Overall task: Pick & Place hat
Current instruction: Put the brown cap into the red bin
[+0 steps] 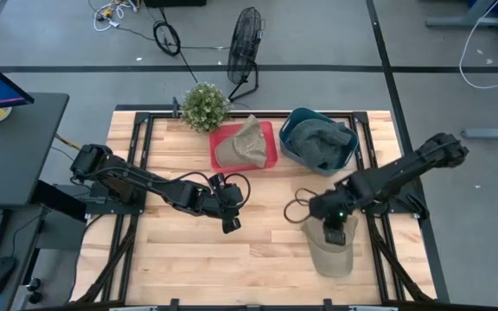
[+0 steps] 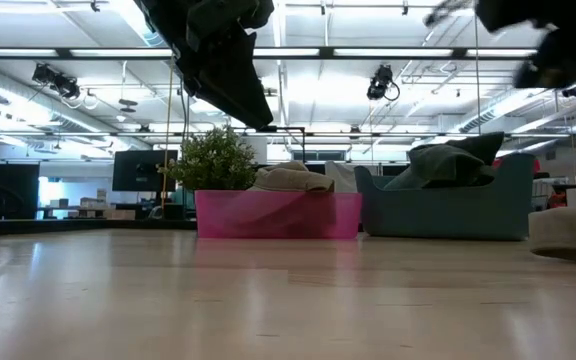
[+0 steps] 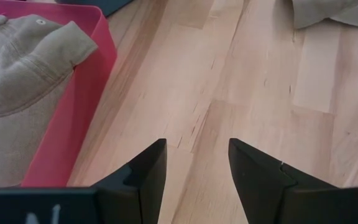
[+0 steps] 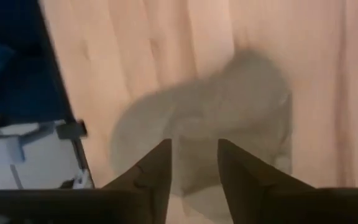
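Note:
A khaki hat (image 1: 333, 252) lies flat on the wooden table near its near right corner; it also shows in the low view (image 2: 574, 228) and, blurred, in the right wrist view (image 4: 229, 106). My right gripper (image 1: 335, 231) (image 4: 194, 146) hovers open above it, fingers pointing down, apart from it. My left gripper (image 1: 230, 223) (image 3: 197, 146) is open over bare wood at mid-table and holds nothing. Another khaki hat (image 1: 242, 142) (image 3: 17, 62) rests in the pink bin (image 1: 269, 155). Grey-green hats (image 1: 322, 142) fill the blue bin (image 1: 294, 117).
A potted plant (image 1: 206, 105) stands at the table's far edge, left of the pink bin (image 2: 278, 213) and the blue bin (image 2: 438, 205). A black cable loop (image 1: 299, 209) lies beside the right gripper. Bare wood stretches along the near left part of the table.

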`<state>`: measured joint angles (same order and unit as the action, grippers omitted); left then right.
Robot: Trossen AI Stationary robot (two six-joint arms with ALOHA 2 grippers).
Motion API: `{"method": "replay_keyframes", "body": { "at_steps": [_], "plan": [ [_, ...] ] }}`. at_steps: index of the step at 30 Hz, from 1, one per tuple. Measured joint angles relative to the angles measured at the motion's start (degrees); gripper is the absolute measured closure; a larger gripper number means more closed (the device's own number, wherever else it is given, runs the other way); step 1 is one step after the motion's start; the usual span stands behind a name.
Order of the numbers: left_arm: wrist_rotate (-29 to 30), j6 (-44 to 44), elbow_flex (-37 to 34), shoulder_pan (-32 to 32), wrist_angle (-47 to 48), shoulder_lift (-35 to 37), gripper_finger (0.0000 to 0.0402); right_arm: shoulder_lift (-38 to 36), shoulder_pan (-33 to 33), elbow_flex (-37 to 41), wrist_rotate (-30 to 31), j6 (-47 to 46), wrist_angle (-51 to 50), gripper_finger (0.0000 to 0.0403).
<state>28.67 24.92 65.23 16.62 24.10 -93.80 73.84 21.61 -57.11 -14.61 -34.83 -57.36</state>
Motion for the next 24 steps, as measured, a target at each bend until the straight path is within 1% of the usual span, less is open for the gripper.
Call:
{"method": "replay_keyframes", "body": {
  "at_steps": [3,9,12,14,17,19,21,24],
  "plan": [
    [0.0,0.0,0.0,0.0,0.0,0.0,0.0225,0.0,2.3,3.7,0.2,-5.0,2.7,0.0248],
    [0.0,0.0,0.0,0.0,0.0,0.0,0.0225,0.0,7.7,13.2,0.2,-11.0,17.2,0.0214],
    [0.0,0.0,0.0,0.0,-0.1,0.0,0.0225,0.0,9.7,17.1,0.2,-14.4,22.9,0.0206],
    [0.0,0.0,0.0,0.0,-0.1,0.0,0.0225,0.0,10.8,19.1,0.2,-14.4,26.7,0.0206],
    [0.0,0.0,0.0,0.0,-0.1,0.0,0.0225,0.0,11.7,21.6,0.2,-12.9,32.0,0.0212],
    [0.0,0.3,0.0,0.0,-0.1,0.0,0.0225,0.0,12.0,22.6,0.2,-12.5,33.5,0.0222],
    [0.0,1.4,0.0,0.0,-0.1,0.0,0.0225,0.0,12.2,23.3,0.6,-11.7,33.7,0.0241],
    [0.0,1.7,0.0,0.0,-0.1,0.0,0.0225,0.0,12.2,24.2,0.4,-10.1,34.5,0.0291]
  ]
}}
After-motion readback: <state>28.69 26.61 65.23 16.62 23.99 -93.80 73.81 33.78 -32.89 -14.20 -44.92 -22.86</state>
